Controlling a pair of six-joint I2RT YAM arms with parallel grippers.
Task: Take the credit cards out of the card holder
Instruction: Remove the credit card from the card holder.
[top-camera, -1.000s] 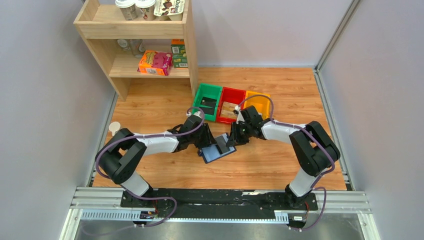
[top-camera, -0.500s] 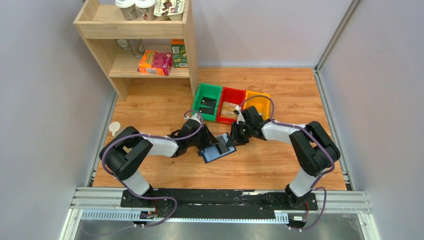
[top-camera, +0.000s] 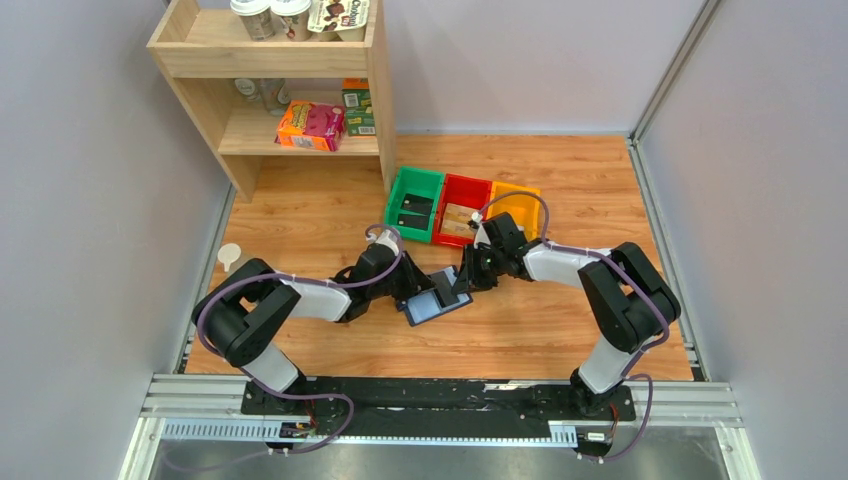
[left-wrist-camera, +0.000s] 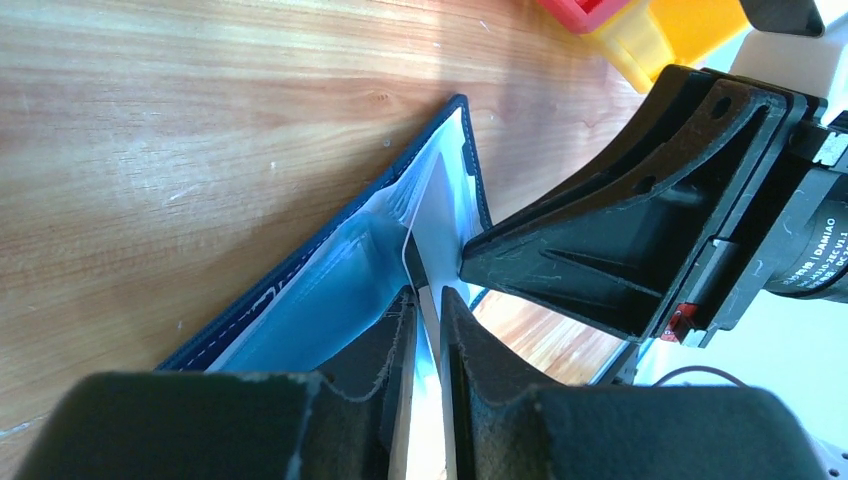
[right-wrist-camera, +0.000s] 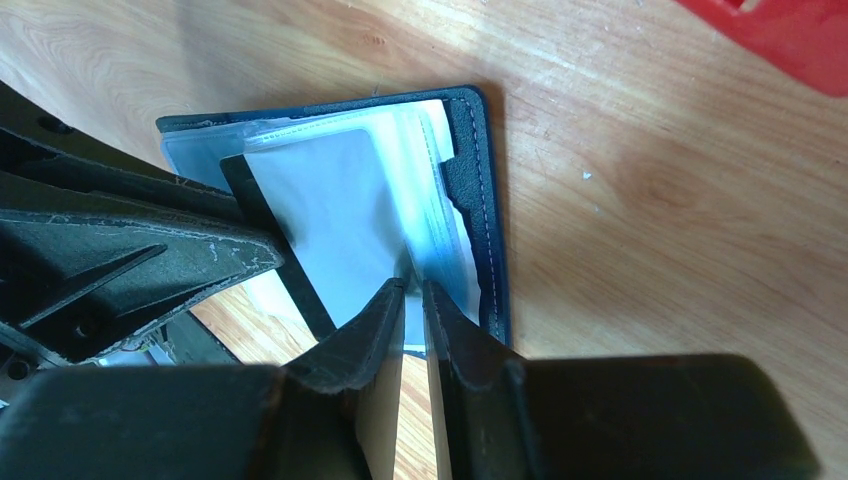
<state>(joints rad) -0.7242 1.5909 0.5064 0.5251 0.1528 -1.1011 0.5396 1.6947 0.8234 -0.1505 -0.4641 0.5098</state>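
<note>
Navy card holder (top-camera: 436, 308) lay open on the wood surface (top-camera: 540, 330), frame centre. There the left gripper (left-wrist-camera: 428, 296), nearly closed, pinched a black credit card (right-wrist-camera: 320, 205); the right gripper (right-wrist-camera: 412, 290) pinched the holder's inner sleeve. Coloured bins (top-camera: 467, 180) sat beyond.

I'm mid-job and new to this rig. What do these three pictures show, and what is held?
Two robot arms are bolted at the near edge of a wooden table. The wide picture looks down from above; the other two come from wrist cameras. On the table lie the open card holder, a green bin, a red bin and a yellow bin. The right arm pinches the holder's clear sleeve in its jaws; the left arm seems to grip a credit card.
</note>
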